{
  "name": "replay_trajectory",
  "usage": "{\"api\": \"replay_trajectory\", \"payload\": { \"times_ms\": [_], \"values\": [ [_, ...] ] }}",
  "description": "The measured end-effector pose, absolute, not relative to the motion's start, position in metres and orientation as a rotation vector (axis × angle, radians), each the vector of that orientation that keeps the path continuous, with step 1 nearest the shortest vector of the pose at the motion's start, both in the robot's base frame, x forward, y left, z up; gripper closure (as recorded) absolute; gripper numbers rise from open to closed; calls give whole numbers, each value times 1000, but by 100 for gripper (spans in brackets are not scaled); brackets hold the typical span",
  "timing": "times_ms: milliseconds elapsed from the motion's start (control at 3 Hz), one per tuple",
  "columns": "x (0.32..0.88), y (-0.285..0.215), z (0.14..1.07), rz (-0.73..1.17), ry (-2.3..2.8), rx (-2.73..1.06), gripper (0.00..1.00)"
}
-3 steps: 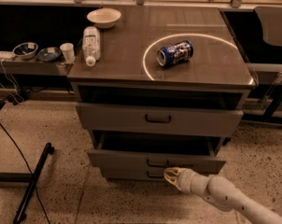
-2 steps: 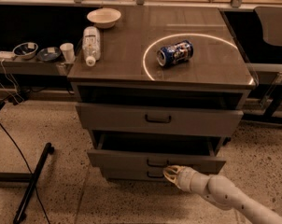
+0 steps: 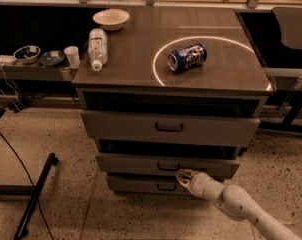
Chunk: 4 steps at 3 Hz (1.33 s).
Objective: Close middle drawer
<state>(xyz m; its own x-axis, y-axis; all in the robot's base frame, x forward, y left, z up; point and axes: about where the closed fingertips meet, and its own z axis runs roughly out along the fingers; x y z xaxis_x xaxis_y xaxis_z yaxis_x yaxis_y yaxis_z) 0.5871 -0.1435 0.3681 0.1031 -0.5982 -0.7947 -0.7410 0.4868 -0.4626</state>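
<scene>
The middle drawer [image 3: 136,163] sat in the grey cabinet between the bottom drawer [image 3: 133,184] and the top drawer [image 3: 126,125], and its slim front stood a little forward of the bottom one, with a dark gap above it. Nearest to us, the white arm [image 3: 241,206] reached in from the lower right over the speckled floor [image 3: 66,134]. At its end the gripper [image 3: 181,175] lay at the lower edge of the middle drawer's front, just right of and below the small dark pull [image 3: 168,167]. The gripper was clenched, but we could not tell whether it pressed on the front. It held nothing that we could see. A black pole [image 3: 36,196] lay on the floor to the left.

Above, the top drawer had the tallest front and jutted out furthest. On the cabinet top [image 3: 136,49] a blue can [image 3: 187,57] lay on its side inside a ring of light [image 3: 211,37]. A plastic bottle [image 3: 97,48] lay near the left edge, well apart from the can. Behind the bottle stood a white bowl [image 3: 111,19]. On a low ledge further left we saw two small bowls [image 3: 27,53] and a white cup [image 3: 71,55].
</scene>
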Motion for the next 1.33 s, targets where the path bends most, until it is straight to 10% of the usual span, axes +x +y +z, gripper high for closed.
{"api": "replay_trajectory", "payload": {
  "times_ms": [1333],
  "values": [
    [567,-184,387,199,1445,-1406,100]
  ]
}}
